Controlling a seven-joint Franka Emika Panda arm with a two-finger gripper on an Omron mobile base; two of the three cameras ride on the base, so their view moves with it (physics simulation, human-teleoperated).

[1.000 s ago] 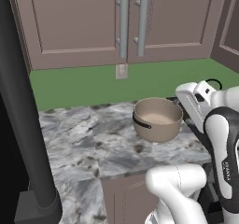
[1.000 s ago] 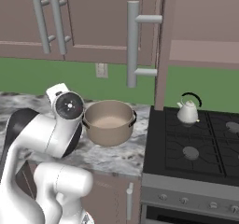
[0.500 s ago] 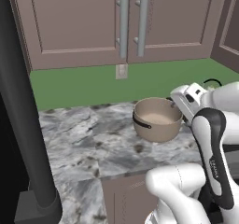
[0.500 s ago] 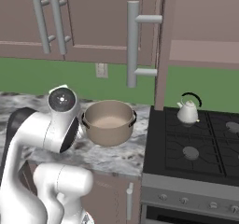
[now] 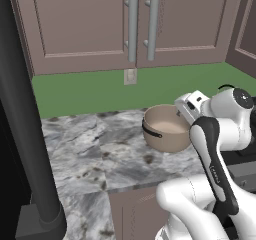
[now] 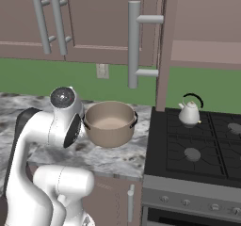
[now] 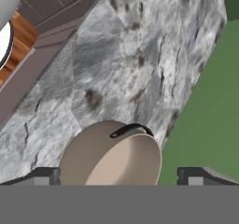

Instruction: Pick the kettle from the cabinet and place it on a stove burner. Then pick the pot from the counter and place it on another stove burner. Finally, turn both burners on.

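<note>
A kitchen — marbled counter [image 5: 100, 154], wall cabinet [image 5: 85, 26], black cooktop [image 6: 197, 145].

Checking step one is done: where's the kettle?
In the right base view, the kettle sits on the stove's back-left burner, right of the pot.

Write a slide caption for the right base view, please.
Kettle already on the rear-left burner; pot waits on the counter.
</note>
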